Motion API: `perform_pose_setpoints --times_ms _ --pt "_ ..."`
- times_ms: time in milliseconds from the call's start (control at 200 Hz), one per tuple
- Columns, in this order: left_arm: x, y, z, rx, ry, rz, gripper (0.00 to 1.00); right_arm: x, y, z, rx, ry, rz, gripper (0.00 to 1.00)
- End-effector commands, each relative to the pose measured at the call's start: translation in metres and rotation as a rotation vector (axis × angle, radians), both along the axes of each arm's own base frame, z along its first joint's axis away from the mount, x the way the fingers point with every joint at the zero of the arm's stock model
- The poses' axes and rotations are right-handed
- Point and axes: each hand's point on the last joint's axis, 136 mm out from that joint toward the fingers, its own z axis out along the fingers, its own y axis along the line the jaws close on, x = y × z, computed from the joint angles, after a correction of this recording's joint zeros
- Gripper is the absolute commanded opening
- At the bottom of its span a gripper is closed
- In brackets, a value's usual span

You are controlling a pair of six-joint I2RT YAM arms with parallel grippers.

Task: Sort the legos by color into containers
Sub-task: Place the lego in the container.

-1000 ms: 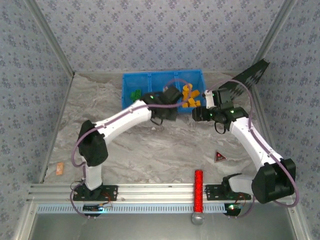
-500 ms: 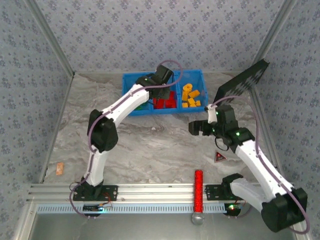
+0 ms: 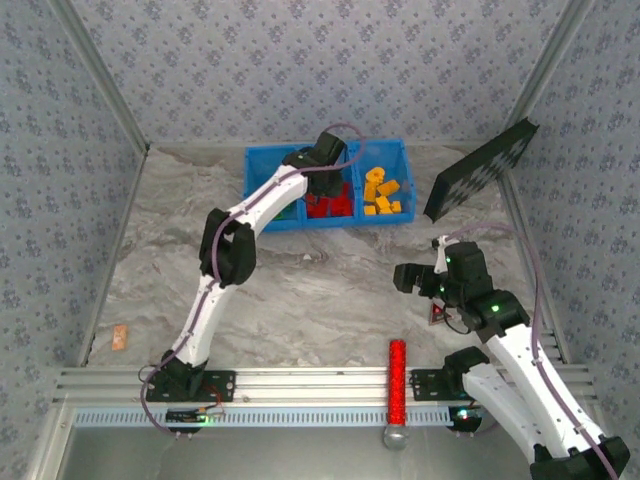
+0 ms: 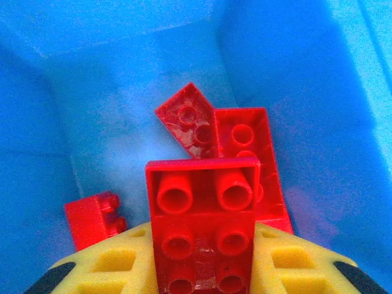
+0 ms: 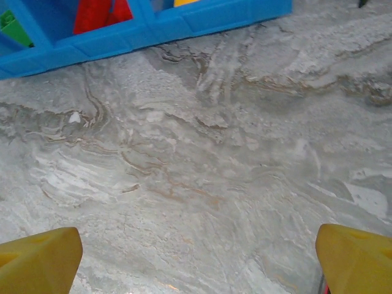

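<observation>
On my marbled desk (image 3: 330, 290), the blue bin (image 3: 330, 224) sits at the far side, with red legos (image 4: 242, 147) in its middle compartment and yellow-orange legos (image 3: 380, 192) in the right one. My left hand (image 3: 324, 158) reaches into the middle compartment, pinching a red studded brick (image 4: 202, 214) above the loose reds. My right hand (image 5: 196, 257) hangs over bare desk nearer me, fingers spread wide.

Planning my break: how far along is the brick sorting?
Done: green plastic bricks, red ones and yellow-orange ones sit in separate compartments of the blue plastic bin. In hand: the left gripper holds a red rectangular brick over the red pile; the right gripper hangs open above the marbled table. Left: dropping it; a small orange bit by the left wall is unclear.
</observation>
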Motion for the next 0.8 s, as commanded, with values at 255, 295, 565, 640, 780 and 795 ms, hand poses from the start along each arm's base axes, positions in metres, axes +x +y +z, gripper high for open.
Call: perform_pose_setpoints --times_ms 255,295,565,640,780,795 --pt "0.001 -0.005 0.004 -0.043 0.015 -0.008 0.39 0.001 -0.02 0.016 -0.085 -0.034 -0.072 1.0" --pt "0.002 -0.004 0.008 -0.044 0.008 -0.008 0.41 0.003 -0.02 0.018 -0.092 -0.038 -0.07 1.0" --pt "0.002 0.002 0.055 -0.046 -0.076 -0.026 0.5 0.014 -0.022 0.03 -0.125 -0.082 -0.067 1.0" --pt "-0.001 0.004 0.078 -0.057 -0.116 -0.046 0.51 0.019 -0.024 0.035 -0.138 -0.112 -0.076 1.0" --pt "-0.005 0.01 0.123 -0.074 -0.26 -0.113 0.56 0.046 -0.037 0.041 -0.192 -0.199 -0.166 1.0" --pt "-0.007 0.011 0.127 -0.077 -0.277 -0.12 0.57 0.049 -0.039 0.041 -0.204 -0.208 -0.178 1.0"
